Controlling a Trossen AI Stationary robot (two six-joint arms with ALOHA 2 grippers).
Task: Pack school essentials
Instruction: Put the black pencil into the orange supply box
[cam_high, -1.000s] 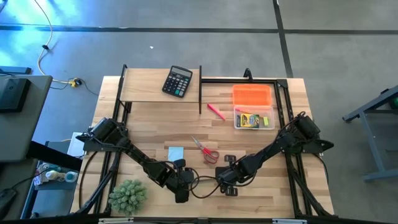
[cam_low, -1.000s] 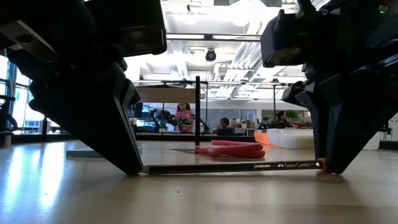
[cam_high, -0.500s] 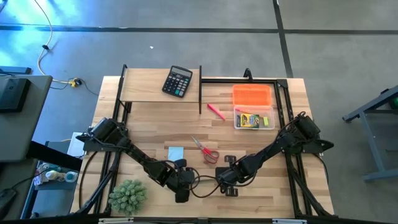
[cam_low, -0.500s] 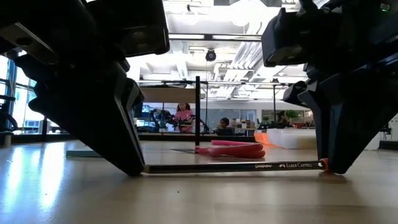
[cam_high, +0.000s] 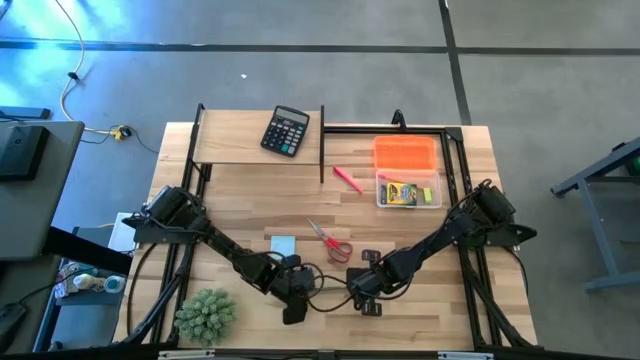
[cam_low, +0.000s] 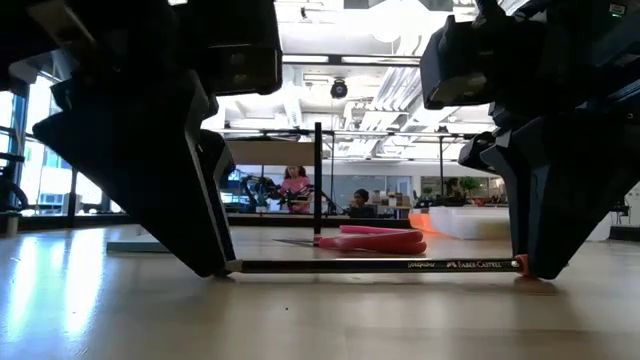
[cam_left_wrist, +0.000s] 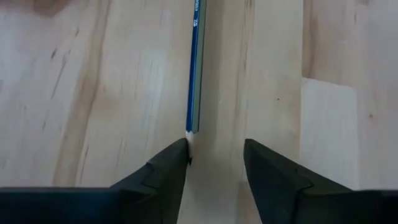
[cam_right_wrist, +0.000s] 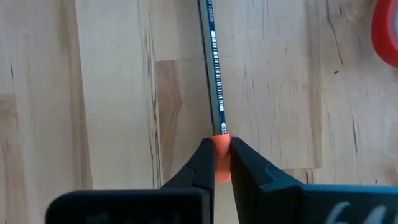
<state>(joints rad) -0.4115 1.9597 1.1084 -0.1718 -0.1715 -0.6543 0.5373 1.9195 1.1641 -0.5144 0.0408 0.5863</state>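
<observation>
Pencil pinched at its eraser end by the right gripper, its tip lying loose between the left gripper's parted fingers.

A thin dark blue-green pencil with an orange eraser cap (cam_low: 370, 266) is laid flat on the pale wooden tabletop (cam_high: 440, 290) near its front edge, between the two grippers. The right gripper (cam_right_wrist: 216, 163) is closed on the orange cap — its fingers are pressed against both sides. The left gripper (cam_left_wrist: 215, 155) is part-way open; the sharpened tip is seen just against one finger (cam_left_wrist: 168, 168), with the other finger well clear, so nothing is gripped there. Further back, red-handled scissors (cam_high: 331, 240) and a pale blue note pad (cam_high: 283, 246) are left mid-table, a pink-red marker (cam_high: 347, 178) behind them, and a yellow crayon box (cam_high: 401, 192) is held in a clear plastic container (cam_high: 381, 199) towards the back right corner.
</observation>
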